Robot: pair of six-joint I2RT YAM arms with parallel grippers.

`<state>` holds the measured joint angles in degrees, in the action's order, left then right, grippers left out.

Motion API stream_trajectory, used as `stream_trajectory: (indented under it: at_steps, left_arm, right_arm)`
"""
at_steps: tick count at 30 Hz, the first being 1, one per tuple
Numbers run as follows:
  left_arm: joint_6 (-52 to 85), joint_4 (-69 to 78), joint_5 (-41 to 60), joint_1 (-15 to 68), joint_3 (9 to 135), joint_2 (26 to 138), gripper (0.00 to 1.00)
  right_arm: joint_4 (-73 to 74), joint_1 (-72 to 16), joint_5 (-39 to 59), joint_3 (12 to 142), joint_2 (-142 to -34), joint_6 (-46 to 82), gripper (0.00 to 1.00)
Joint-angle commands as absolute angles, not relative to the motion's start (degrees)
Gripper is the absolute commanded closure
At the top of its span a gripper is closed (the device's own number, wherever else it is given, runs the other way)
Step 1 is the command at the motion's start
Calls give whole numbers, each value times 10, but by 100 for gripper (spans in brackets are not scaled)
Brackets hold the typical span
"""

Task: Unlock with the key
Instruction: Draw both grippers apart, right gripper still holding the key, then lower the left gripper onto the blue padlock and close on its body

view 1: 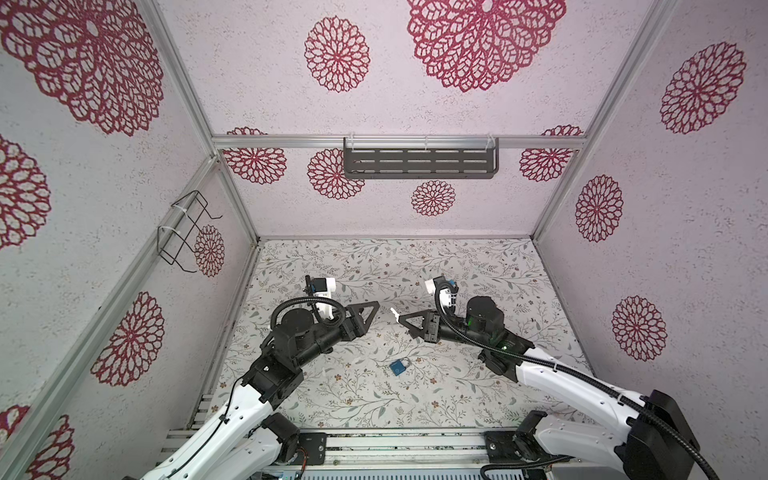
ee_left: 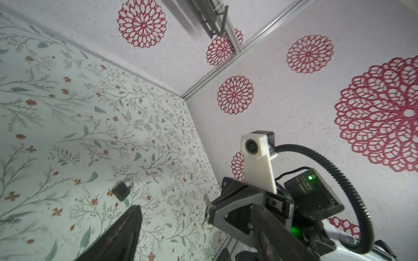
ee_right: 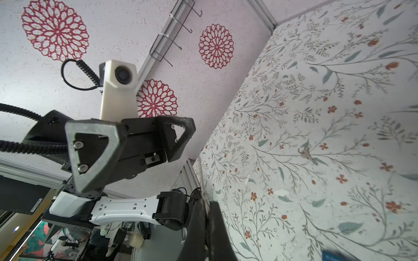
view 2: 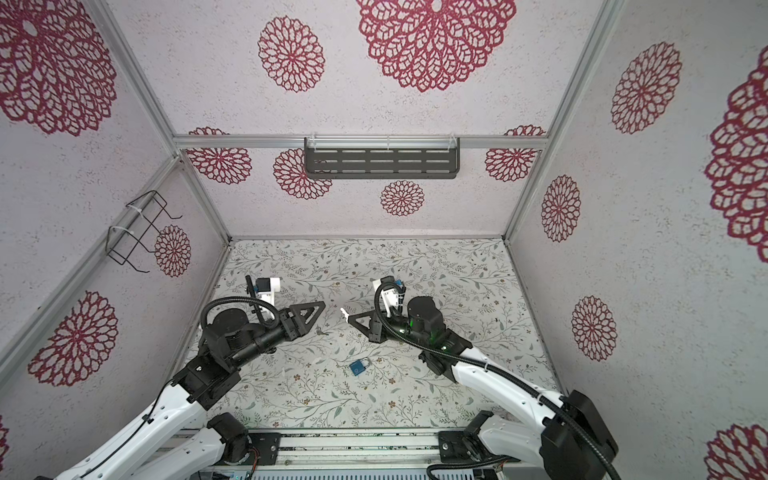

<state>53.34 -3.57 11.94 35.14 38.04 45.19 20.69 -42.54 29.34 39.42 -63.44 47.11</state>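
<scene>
With right gripper (view 1: 400, 319) clamped on thin silver key (ee_left: 206, 201), pinch rigid, likely slick blue padlock (view 1: 400, 368) broadside using spread left gripper (view 1: 372, 316).

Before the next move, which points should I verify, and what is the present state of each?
1. Right gripper shut on the key: ok.
2. Left gripper open and empty: ok.
3. Padlock steadied by a gripper: not ok, it lies free on the table.
4. Keyhole reachable: cannot tell.
5. Key lined up with padlock: not ok, they are apart.
</scene>
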Motion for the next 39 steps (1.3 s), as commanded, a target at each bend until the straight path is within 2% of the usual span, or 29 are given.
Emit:
stream_trajectory:
  at_steps: [1,9,18,24,39]
  left_arm:
    - [512,-110,90,379,391,465,19]
    - [523,-149,49,456,375,523,19]
    - [537,-146,0,507,379,625,17]
    - [559,-123,-11,523,395,705,14]
    - [567,-123,-43,547,470,871,14]
  right_arm:
    - [145,-406,264,381,-594,444,100]
    - [80,-365,237,324,-532,451,100]
    - [61,-335,236,284,-519,473,100]
    - [33,-318,208,273,-512,479,100]
    - [54,-289,226,247,-508,490,100]
